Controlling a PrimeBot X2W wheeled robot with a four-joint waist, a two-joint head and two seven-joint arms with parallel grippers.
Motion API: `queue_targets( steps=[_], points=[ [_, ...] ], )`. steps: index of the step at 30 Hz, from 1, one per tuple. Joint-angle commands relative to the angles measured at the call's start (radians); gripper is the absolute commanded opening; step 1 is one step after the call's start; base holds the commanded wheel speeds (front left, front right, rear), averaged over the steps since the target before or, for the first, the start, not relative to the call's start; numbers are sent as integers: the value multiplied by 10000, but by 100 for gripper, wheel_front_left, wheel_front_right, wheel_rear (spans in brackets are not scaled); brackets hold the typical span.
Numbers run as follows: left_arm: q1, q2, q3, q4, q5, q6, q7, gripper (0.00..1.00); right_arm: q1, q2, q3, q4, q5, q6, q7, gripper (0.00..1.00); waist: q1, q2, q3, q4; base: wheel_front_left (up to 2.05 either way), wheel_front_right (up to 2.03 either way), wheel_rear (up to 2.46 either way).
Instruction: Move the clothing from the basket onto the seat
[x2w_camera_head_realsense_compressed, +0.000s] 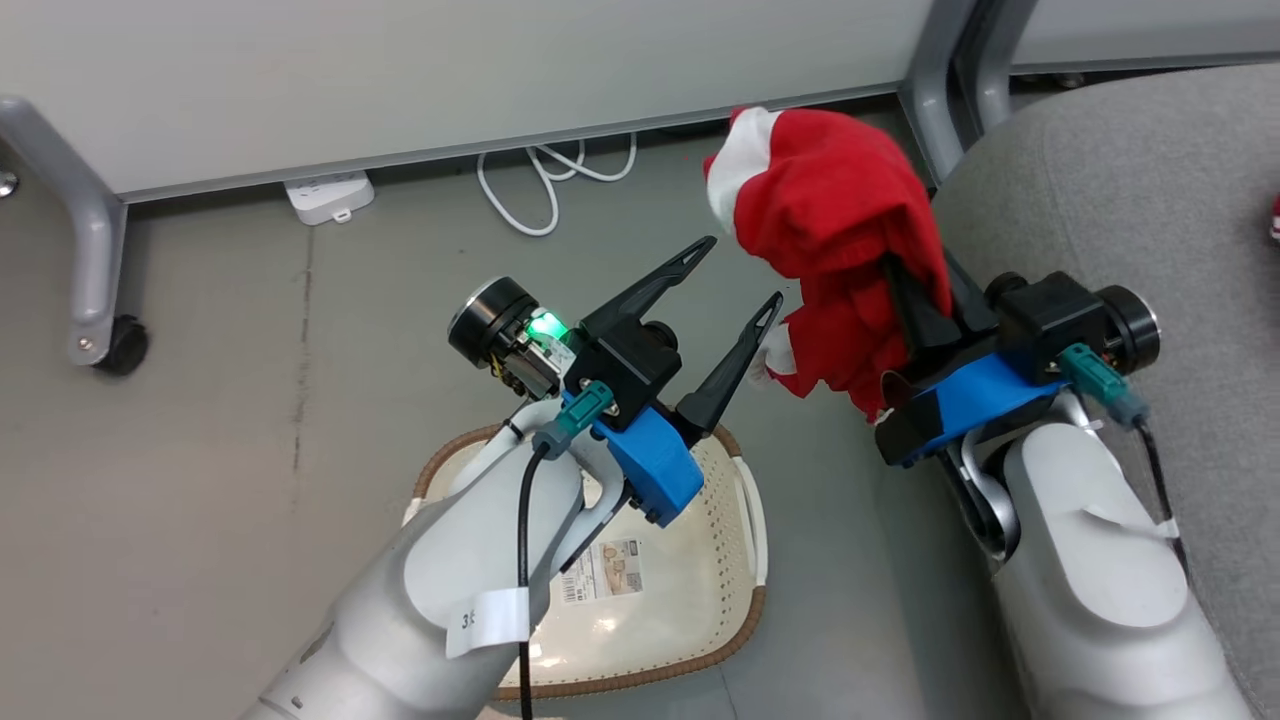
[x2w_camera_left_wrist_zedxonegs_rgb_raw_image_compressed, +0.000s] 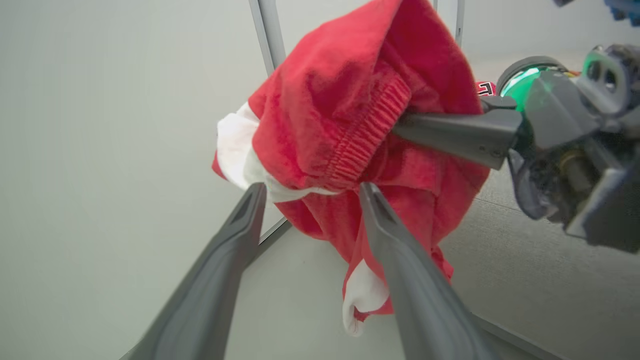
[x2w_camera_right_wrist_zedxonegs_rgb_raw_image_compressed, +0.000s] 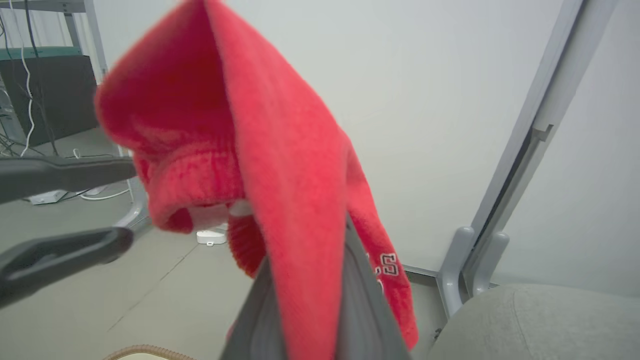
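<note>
Smooth grey floor (x2w_camera_head_realsense_compressed: 200, 420) runs to a pale partition (x2w_camera_head_realsense_compressed: 450, 70), where a white power strip (x2w_camera_head_realsense_compressed: 328, 197) and a looped cable (x2w_camera_head_realsense_compressed: 545, 185) lie. From the head view I see my right hand (x2w_camera_head_realsense_compressed: 915, 300) closed on the clothing (x2w_camera_head_realsense_compressed: 820, 200). It is one soft, fleecy red garment with a white panel, bunched and draped over the dark fingers. It hangs in the air above the floor, between the basket (x2w_camera_head_realsense_compressed: 700, 540) and the seat (x2w_camera_head_realsense_compressed: 1150, 200). My left hand (x2w_camera_head_realsense_compressed: 744, 268) stands wide open just beside the cloth, its two long tapered fingers spread; whether the tips touch the fabric I cannot tell. The basket sits on the floor under my left forearm, cream perforated plastic with a brown woven-look rim and a printed sticker (x2w_camera_head_realsense_compressed: 605, 570) on its base. The seat is grey, coarse-textured and round-edged, at the right.

The left wrist view adds a ribbed red cuff (x2w_camera_left_wrist_zedxonegs_rgb_raw_image_compressed: 365, 135) where the right hand's finger enters the folds. The right wrist view shows white-edged lettering (x2w_camera_right_wrist_zedxonegs_rgb_raw_image_compressed: 389, 264) stitched low on the garment, and the cloth pinched between that hand's fingers.
</note>
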Motion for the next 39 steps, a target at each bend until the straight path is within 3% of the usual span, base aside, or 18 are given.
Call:
queue_targets(
  steps=[1, 18, 28, 39],
  points=[
    [107, 92, 1, -52, 30, -15, -30, 100, 107, -30, -212, -161, 18, 1, -34, 0, -1, 0, 213, -376, 0, 0, 0],
    [587, 411, -549, -526, 125, -15, -30, 100, 1193, 126, -2484, -1697, 131, 1, -34, 0, -1, 0, 606, -2687, 0, 0, 0],
    [714, 500, -1033, -673, 44, -15, -30, 100, 2224, 200, -3478, -2346, 223, 1, -35, 0, -1, 0, 775, -3311, 0, 0, 0],
    [695, 503, -1226, -688, -51, -15, -30, 100, 2554, 234, -3590, -2501, 384, 1, -35, 0, -1, 0, 812, -3468, 0, 0, 0]
  ],
)
